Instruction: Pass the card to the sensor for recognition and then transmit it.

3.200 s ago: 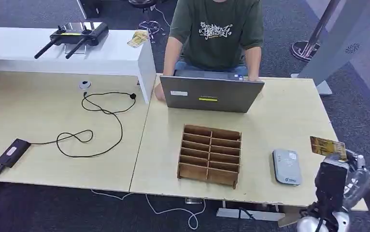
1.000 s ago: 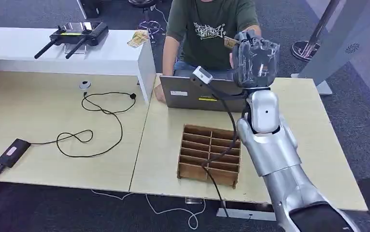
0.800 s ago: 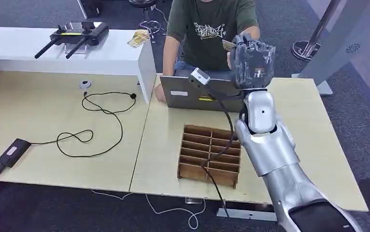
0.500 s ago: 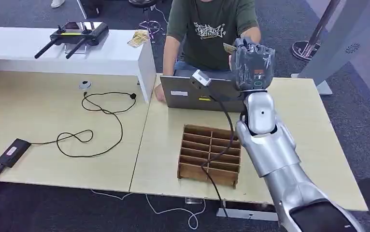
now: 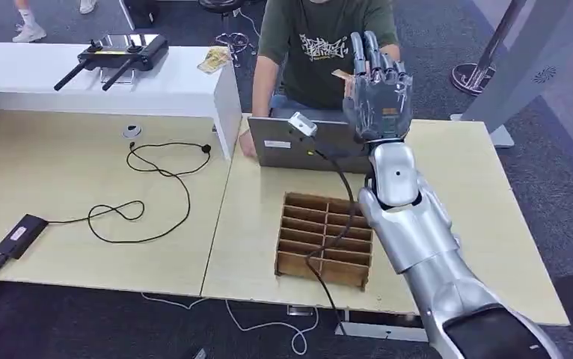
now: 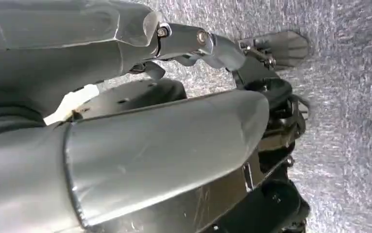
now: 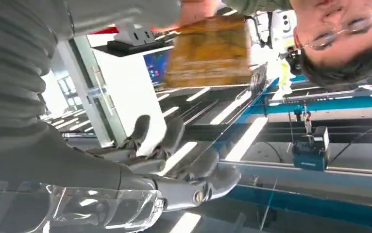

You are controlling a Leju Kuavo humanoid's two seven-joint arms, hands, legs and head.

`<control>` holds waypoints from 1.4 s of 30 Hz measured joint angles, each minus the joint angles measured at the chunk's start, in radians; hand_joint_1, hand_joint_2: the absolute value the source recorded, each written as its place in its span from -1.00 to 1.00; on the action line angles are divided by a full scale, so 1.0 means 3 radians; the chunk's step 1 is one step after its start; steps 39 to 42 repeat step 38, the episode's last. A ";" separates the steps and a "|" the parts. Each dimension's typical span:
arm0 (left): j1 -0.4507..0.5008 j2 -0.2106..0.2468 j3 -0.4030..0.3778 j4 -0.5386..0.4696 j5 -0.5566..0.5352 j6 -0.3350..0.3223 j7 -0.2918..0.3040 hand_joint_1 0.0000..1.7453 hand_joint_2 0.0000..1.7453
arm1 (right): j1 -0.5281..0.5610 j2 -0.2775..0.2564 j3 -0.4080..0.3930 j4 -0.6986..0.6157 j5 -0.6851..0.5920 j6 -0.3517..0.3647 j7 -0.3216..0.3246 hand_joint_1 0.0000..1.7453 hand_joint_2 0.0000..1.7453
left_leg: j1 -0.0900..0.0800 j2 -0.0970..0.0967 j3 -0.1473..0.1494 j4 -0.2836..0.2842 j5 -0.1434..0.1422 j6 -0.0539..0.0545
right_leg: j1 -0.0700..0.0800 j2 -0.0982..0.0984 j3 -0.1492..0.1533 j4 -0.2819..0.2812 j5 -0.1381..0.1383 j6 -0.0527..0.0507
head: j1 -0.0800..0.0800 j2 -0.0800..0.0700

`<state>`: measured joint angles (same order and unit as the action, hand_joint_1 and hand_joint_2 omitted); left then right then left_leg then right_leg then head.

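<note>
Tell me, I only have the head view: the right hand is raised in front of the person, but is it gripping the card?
Observer: No. In the right wrist view the card sits apart from the right hand, whose fingers are spread with nothing between them.
Operator: Then what is holding it up?
Observer: What looks like a person's hand pinches one edge of the card in that view.

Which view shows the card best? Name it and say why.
The right wrist view: the card shows its whole yellowish face, a person's fingers at one edge. In the head view only a corner peeks past the right hand. The left wrist view looks at floor.
</note>
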<state>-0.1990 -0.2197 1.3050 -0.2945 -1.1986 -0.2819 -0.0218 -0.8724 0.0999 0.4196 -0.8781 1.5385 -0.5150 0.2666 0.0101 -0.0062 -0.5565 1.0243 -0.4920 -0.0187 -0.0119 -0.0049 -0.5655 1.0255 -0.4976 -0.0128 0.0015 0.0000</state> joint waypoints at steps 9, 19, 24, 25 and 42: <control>0.0000 -0.0004 -0.0055 0.0038 0.0116 0.0009 -0.0048 -1.00 -1.00 | 0.0031 -0.0064 -0.0061 -0.0004 -0.0003 -0.0117 -0.0032 -1.00 1.00 | 0.0001 0.0001 -0.0001 0.0000 0.0000 0.0000 | 0.0001 0.0002 -0.0003 0.0000 0.0000 0.0000 | 0.0000 0.0000; 0.0008 0.0003 -0.0056 0.0090 0.0256 0.0009 -0.0100 -1.00 -1.00 | 0.0359 -0.0165 -0.0170 -0.0335 -0.0126 -0.0319 -0.0113 -1.00 1.00 | 0.0001 0.0000 -0.0001 0.0000 0.0000 0.0000 | 0.0001 0.0002 -0.0003 0.0000 0.0000 0.0000 | 0.0001 0.0000; 0.0037 0.0004 -0.0057 0.0099 0.0352 0.0009 -0.0131 -1.00 -1.00 | 0.0665 -0.0245 -0.0389 -0.0840 -0.0504 -0.0521 -0.0193 -1.00 1.00 | 0.0001 0.0000 -0.0003 0.0000 -0.0001 0.0000 | 0.0000 0.0000 -0.0003 -0.0001 0.0000 0.0001 | 0.0001 0.0000; 0.0048 0.0006 -0.0057 0.0100 0.0365 0.0009 -0.0134 -1.00 -1.00 | 0.0733 -0.0258 -0.0443 -0.0950 -0.0562 -0.0542 -0.0209 -1.00 1.00 | 0.0001 -0.0001 -0.0003 0.0000 -0.0001 0.0000 | 0.0000 0.0000 -0.0004 -0.0001 -0.0001 0.0001 | 0.0000 0.0000; 0.0169 0.0019 -0.0113 0.0099 0.0558 0.0009 -0.0168 -1.00 -1.00 | 0.1577 -0.0341 -0.0980 -0.2099 -0.0623 -0.0581 -0.0381 -1.00 1.00 | 0.0001 0.0000 -0.0004 -0.0001 -0.0002 0.0000 | 0.0001 0.0001 -0.0005 -0.0002 -0.0001 0.0001 | 0.0001 0.0000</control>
